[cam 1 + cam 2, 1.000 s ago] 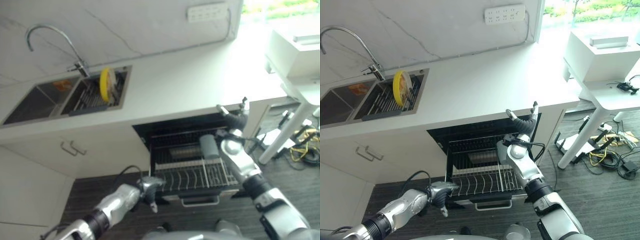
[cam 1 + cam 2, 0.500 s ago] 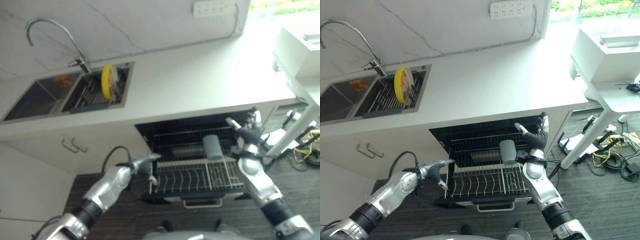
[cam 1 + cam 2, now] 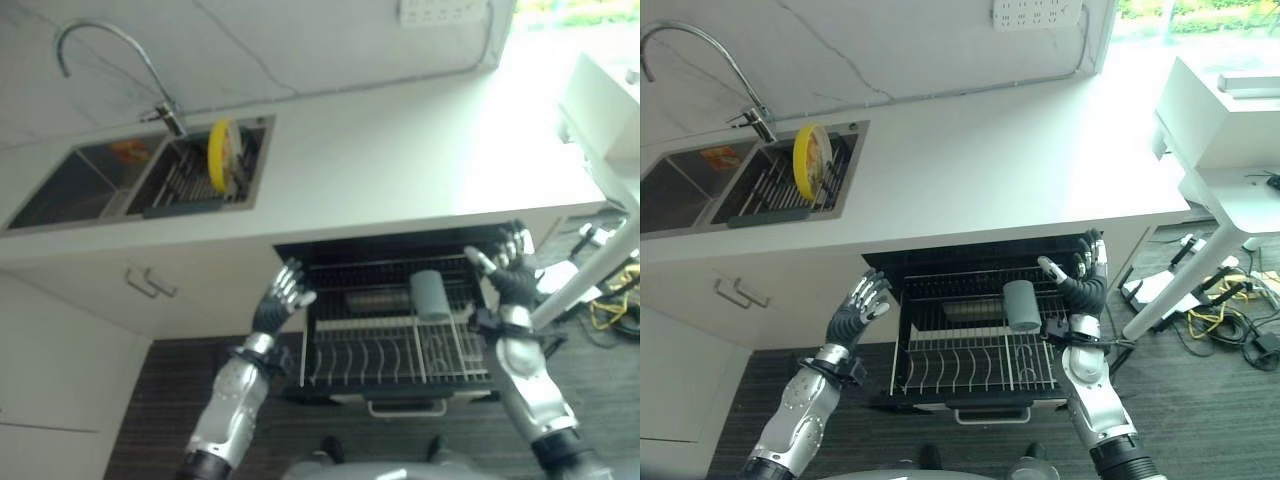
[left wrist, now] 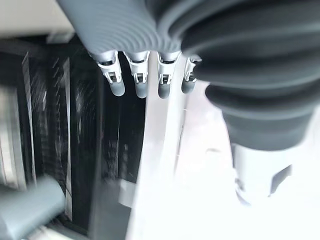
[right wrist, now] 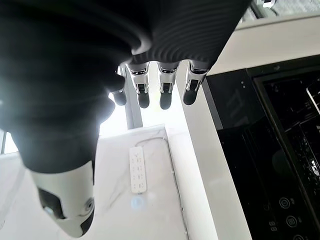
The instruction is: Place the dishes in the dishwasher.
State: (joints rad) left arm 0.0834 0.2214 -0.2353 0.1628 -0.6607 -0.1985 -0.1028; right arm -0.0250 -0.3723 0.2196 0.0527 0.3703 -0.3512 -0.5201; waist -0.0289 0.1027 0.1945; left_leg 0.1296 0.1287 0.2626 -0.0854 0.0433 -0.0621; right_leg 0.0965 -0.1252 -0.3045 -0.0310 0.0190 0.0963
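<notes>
A yellow plate (image 3: 811, 157) stands on edge in the drying rack in the sink (image 3: 788, 207). Under the counter the dishwasher's wire rack (image 3: 975, 358) is pulled out, with a grey cup (image 3: 1021, 305) standing in its back part. My left hand (image 3: 858, 306) is raised beside the rack's left edge, fingers straight and spread, holding nothing. My right hand (image 3: 1083, 283) is up at the rack's right side, just right of the cup, also open and empty. The wrist views show the straight fingers (image 4: 139, 80) of the left hand and the straight fingers (image 5: 166, 85) of the right.
A curved tap (image 3: 700, 60) stands behind the double sink. The white counter (image 3: 980, 170) runs above the dishwasher, with a socket strip (image 3: 1037, 12) on the wall. A white table (image 3: 1230, 140) with cables under it stands at the right. A cupboard handle (image 3: 736, 293) is at the left.
My left hand has risen from low by the rack's front corner to beside its left edge and turned. The right hand stays by the cup. The camera has shifted.
</notes>
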